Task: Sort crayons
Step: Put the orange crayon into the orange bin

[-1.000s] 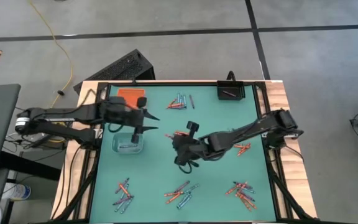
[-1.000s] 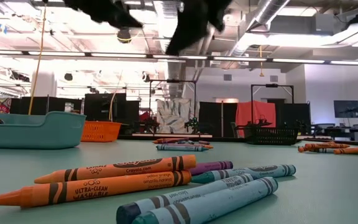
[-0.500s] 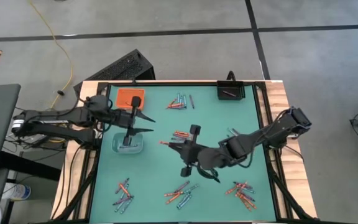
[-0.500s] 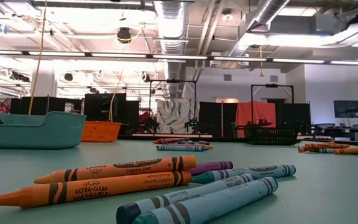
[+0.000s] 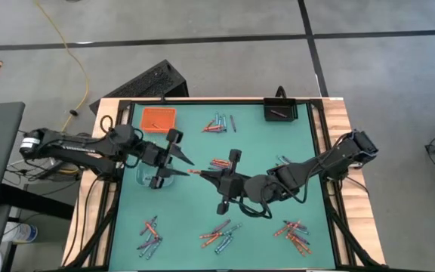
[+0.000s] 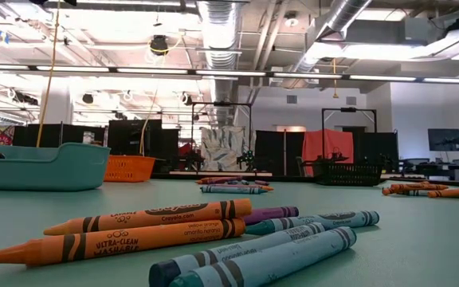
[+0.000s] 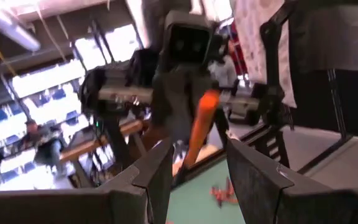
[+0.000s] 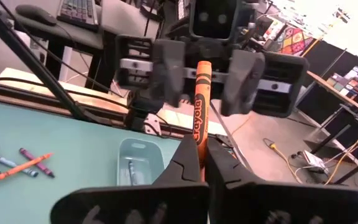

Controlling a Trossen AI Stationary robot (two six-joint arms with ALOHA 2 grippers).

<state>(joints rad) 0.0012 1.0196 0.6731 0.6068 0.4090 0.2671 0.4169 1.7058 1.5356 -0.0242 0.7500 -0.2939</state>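
My right pincer [image 8: 199, 163] is clamped on an orange crayon [image 8: 199, 112], gripping it by its lower end, so the stick juts straight out ahead of my fingertips along my own reach. Seen from above, I hold it over the middle of the green table [image 5: 270, 147], its free end pointing toward my left arm.

Just beyond that free end is my left pincer [image 8: 204, 78], facing me head-on with its fingers apart, one on each side of the crayon. From the left wrist the same thing shows: the orange stick stands in the gap between my two left fingers [image 7: 154, 171], not yet pinched by either. So the crayon's long axis runs along the line joining my two pincers, and the hand-over, as I judge it, turns on the left one closing across that axis before I let go on the right.

Further out, under and behind the left pincer, sits the clear tray [image 8: 134, 162] with a crayon or two lying in it, and past it the small orange tray [image 5: 158, 115]. The black tray [image 5: 280, 112] is at the far right corner. Loose crayons lie in little heaps elsewhere on the table: one cluster [image 5: 219, 124] near the far edge, more clusters [image 5: 219, 235] along the near edge.
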